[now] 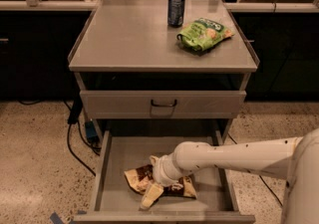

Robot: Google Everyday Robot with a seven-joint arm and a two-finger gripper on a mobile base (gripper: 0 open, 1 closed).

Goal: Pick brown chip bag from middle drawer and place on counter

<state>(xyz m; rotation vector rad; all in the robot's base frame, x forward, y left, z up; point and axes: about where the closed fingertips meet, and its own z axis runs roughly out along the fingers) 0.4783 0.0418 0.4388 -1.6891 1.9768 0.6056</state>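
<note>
The brown chip bag (135,178) lies crumpled on the floor of the pulled-out middle drawer (102,169), near its front. My white arm reaches in from the right, and the gripper (151,195) is down on the bag's middle, covering part of it. The bag's ends stick out to the left and right of the gripper. Above, the counter (129,36) is the flat grey top of the cabinet.
A green chip bag (202,33) and a blue can (176,9) stand at the counter's back right. A closed drawer with a dark handle (163,103) sits just above the open one. Cables (75,141) trail on the floor at the left.
</note>
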